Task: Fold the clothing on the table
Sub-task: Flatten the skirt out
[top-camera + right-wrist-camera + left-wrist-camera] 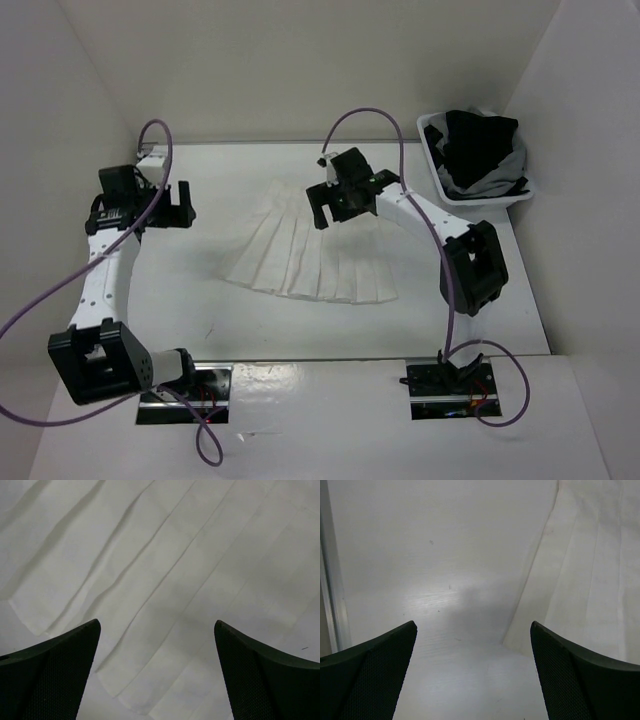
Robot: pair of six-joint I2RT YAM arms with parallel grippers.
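Note:
The clothing, a white pleated skirt (310,255), lies spread in a fan on the white table (200,320), with its narrow end toward the back. My left gripper (178,207) hovers open to the left of the skirt, over bare table. In the left wrist view the left gripper (472,625) holds nothing, and the skirt's edge (590,580) lies ahead to the right. My right gripper (330,212) is open above the skirt's upper middle. In the right wrist view the right gripper (157,622) is empty, with the pleats (175,570) directly beneath it.
A white basket (430,130) holding black and grey garments (480,145) stands at the back right corner. A metal rail (330,590) runs along the table's left edge near the left gripper. White walls enclose the table on three sides.

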